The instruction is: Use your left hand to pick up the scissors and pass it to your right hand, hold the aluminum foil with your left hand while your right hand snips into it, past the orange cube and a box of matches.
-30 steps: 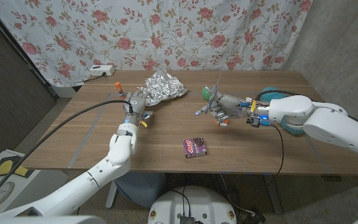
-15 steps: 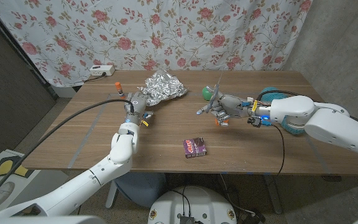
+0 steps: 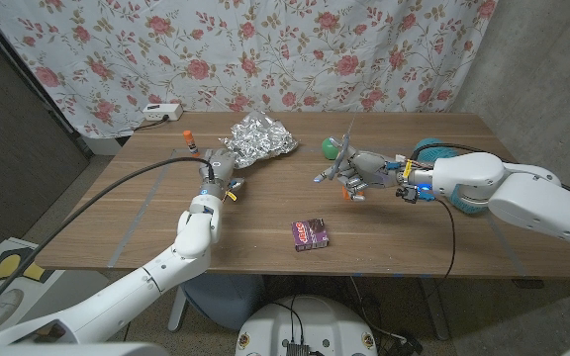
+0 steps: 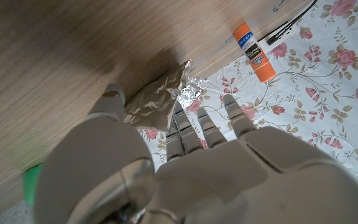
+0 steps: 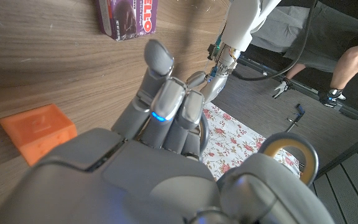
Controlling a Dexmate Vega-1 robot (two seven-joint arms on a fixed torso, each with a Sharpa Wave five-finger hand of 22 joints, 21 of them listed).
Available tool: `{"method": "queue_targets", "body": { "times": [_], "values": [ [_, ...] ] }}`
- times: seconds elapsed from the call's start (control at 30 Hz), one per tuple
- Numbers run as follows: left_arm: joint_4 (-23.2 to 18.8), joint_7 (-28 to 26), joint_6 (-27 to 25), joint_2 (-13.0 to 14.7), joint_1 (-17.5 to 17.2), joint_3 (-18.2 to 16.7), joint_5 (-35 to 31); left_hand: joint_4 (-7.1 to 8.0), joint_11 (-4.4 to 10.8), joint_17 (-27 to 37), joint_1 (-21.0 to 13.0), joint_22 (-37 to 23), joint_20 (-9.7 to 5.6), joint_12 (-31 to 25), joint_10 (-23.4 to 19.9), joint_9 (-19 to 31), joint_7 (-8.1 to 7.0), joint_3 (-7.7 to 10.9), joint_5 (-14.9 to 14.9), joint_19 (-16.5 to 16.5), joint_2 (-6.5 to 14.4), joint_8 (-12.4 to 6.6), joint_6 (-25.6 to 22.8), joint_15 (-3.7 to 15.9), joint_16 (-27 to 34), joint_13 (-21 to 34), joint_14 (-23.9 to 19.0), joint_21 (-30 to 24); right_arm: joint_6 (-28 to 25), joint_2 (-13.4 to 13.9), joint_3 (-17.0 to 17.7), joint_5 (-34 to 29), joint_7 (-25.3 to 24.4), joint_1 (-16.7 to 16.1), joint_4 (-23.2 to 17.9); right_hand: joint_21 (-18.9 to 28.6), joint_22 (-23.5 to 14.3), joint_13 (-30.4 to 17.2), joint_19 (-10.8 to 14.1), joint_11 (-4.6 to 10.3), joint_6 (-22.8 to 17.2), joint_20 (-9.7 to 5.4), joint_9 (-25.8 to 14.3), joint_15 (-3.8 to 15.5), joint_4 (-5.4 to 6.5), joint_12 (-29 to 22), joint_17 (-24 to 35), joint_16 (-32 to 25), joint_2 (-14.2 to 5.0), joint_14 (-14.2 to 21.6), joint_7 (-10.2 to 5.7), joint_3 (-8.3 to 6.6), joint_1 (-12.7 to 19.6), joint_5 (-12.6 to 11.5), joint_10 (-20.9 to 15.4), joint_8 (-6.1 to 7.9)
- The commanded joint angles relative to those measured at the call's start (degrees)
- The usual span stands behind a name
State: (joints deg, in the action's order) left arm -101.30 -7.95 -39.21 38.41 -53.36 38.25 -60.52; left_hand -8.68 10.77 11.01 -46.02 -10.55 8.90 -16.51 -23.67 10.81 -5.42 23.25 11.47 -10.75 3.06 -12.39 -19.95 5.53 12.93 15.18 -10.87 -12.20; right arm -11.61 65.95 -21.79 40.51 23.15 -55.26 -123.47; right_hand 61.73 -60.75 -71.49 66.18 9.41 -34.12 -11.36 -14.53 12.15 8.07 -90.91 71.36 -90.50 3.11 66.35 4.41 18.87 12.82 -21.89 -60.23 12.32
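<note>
The crumpled aluminum foil (image 3: 259, 137) lies at the back middle of the table, and the left wrist view shows its corner (image 4: 160, 102). My left hand (image 3: 216, 170) is just in front of the foil's left end, its fingers (image 4: 213, 127) stretched toward it and holding nothing. My right hand (image 3: 360, 167) grips the scissors (image 3: 344, 148), with the blades pointing up. A handle ring (image 5: 291, 155) shows beside the right hand (image 5: 160, 124). The orange cube (image 3: 356, 194) (image 5: 37, 129) lies under the right hand. The purple matches box (image 3: 311, 233) (image 5: 128, 17) sits nearer the front edge.
A green object (image 3: 330, 148) sits behind the scissors and a teal object (image 3: 441, 152) behind my right arm. A glue stick (image 3: 186, 133) (image 4: 252, 45) and a white power strip (image 3: 161, 111) lie at the back left. A person (image 5: 347, 56) shows in the right wrist view.
My right hand with the scissors has drifted slightly to the right. The left hand has barely moved by the foil.
</note>
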Motion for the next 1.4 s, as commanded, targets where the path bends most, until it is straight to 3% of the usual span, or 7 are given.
{"method": "queue_targets", "body": {
  "times": [0.03,0.23,0.33,0.5,0.83,1.1,1.4],
  "values": [
    [2.51,-2.44,1.79,-0.21,1.48,0.9,2.4,-0.16,0.15,0.09,-0.88,-0.07,0.32,-0.28,-1.58,0.15,0.26,1.02,-0.11,-0.29,1.76,-0.2,-1.3,0.24,0.53,0.21,-1.06,0.07,-0.11,0.5,0.3,0.7,0.21,-0.25,-0.26,0.34,-0.13,-0.17,-0.02,0.42,-5.85,0.2,-0.4,-0.17,0.06,-0.1,0.08,0.05,-0.53,-0.18,7.01,0.15,0.35,0.09,-0.33,0.35],
    [2.01,0.05,2.38,0.26,2.3,1.35,3.58,-1.06,0.24,-0.15,-2.88,-0.06,0.15,-0.64,-3.33,0.16,0.78,2.31,-0.44,-0.32,2.9,-0.61,-3.33,0.91,0.53,0.23,-2.05,0.1,-0.29,0.55,0.15,0.82,0.52,-0.11,-0.3,0.29,0.08,-0.16,-0.03,0.46,-6.04,0.19,-0.52,-0.18,0.08,-0.09,0.08,0.05,-0.58,-0.16,6.94,0.2,0.42,0.17,-0.37,0.32],
    [2.4,0.47,1.99,-0.05,2.65,1.48,3.94,-0.94,0.77,-0.09,-3.32,-0.04,-0.03,-1.85,-7.63,0.12,0.57,3.14,-0.94,-0.89,3.21,-1.17,-6.4,2.26,1.34,0.35,-5.04,-0.05,-0.03,0.67,0.3,0.96,0.59,-0.3,-0.3,0.29,0.11,-0.16,0.0,0.46,-6.07,0.16,-0.53,-0.17,0.08,-0.08,0.08,0.05,-0.59,-0.16,7.03,0.21,0.42,0.18,-0.37,0.32],
    [2.89,0.05,1.96,-0.28,2.82,1.53,4.82,-0.57,0.67,0.24,-2.92,-0.14,-2.54,-2.76,-11.54,0.07,1.35,3.83,-1.27,-3.7,3.21,-1.83,-10.4,3.42,1.89,0.52,-7.39,-0.99,0.39,1.03,0.64,1.18,0.46,-0.86,-0.22,0.32,0.08,-0.16,-0.02,0.47,-6.11,0.15,-0.57,-0.18,0.09,-0.08,0.08,0.06,-0.6,-0.16,7.07,0.22,0.43,0.21,-0.39,0.3],
    [4.14,-4.35,3.83,-0.69,2.7,1.51,6.47,-1.46,1.69,1.83,-6.59,-0.41,-4.63,-4.53,-20.58,0.07,-0.8,5.77,-0.97,-7.3,6.3,-3.55,-20.25,6.55,5.21,1.18,-13.45,-2.12,1.15,1.21,0.93,1.3,0.46,-1.36,0.13,0.43,0.05,-0.16,-0.02,0.46,-6.25,0.14,-0.69,-0.18,0.13,-0.08,0.07,0.06,-0.78,-0.18,7.03,0.19,0.47,0.3,-0.41,0.24],
    [5.97,-12.93,7.24,-1.44,1.62,0.38,8.64,-1.76,1.94,5.81,-12.71,-0.59,-5.43,-10.94,-30.14,0.48,-2.97,4.23,-0.83,-9.81,6.27,-5.79,-30.57,7.58,9.65,6.09,-19.29,-3.07,1.5,1.85,1.72,1.9,-0.39,-2.55,-0.21,0.59,0.03,-0.16,-0.08,0.47,-6.59,0.24,-0.88,-0.17,0.1,-0.08,0.08,0.06,-1.04,-0.16,6.94,0.17,0.72,0.45,-0.41,0.19],
    [8.39,-22.16,13.43,-2.4,0.73,-1.03,12.48,-1.59,2.02,9.0,-18.03,-0.85,-5.15,-12.73,-29.35,0.85,-5.75,3.18,-1.13,-10.8,6.28,-7.32,-35.45,7.58,11.29,9.29,-20.53,-3.71,1.37,2.32,1.93,2.13,-0.86,-3.23,-1.04,0.68,0.19,-0.16,-0.12,0.48,-6.81,0.19,-1.11,-0.18,0.05,-0.08,0.08,0.06,-1.18,-0.18,7.01,0.19,1.06,0.63,-0.38,0.12]
  ]
}}
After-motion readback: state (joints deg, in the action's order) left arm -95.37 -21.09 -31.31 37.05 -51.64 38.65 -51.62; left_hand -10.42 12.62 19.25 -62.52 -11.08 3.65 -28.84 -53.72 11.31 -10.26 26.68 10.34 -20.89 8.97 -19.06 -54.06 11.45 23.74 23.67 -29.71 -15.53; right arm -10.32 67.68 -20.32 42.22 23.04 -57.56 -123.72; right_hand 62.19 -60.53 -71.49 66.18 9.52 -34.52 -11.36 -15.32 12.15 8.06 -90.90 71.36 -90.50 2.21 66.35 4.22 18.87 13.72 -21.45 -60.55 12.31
